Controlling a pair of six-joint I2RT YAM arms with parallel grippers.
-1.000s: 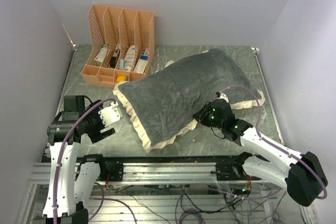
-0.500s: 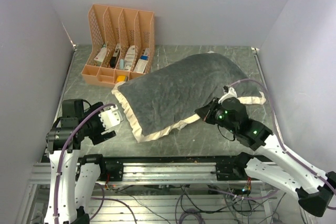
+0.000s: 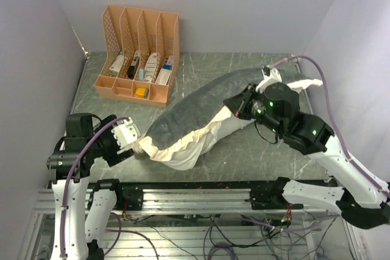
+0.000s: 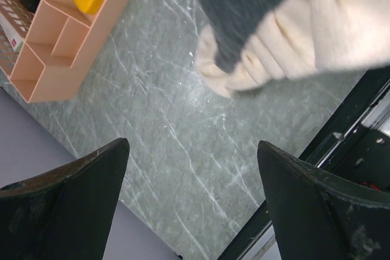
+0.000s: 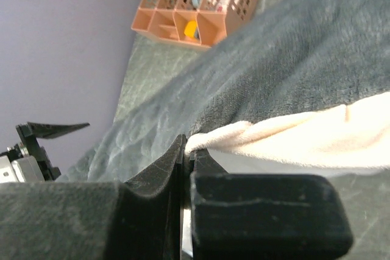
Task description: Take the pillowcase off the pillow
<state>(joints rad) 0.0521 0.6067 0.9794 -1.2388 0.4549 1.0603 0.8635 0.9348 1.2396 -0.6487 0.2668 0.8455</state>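
Grey pillowcase [image 3: 195, 109] | frill clamped in right claw [image 5: 186, 150] | left claw [image 4: 192, 150] apart, near its corner

The pillow is buried inside the pillowcase [image 3: 195, 105]; that pale bulge at its near edge could be pillow or lining, no telling. Contents of the orange organizer [image 3: 113, 31]: too small to name. Left wrist view crops the pillowcase top and right.

Grey plush pillowcase [image 3: 201, 108] stretched diagonally, cream frill underneath; white pillow [image 3: 192, 155] peeking out
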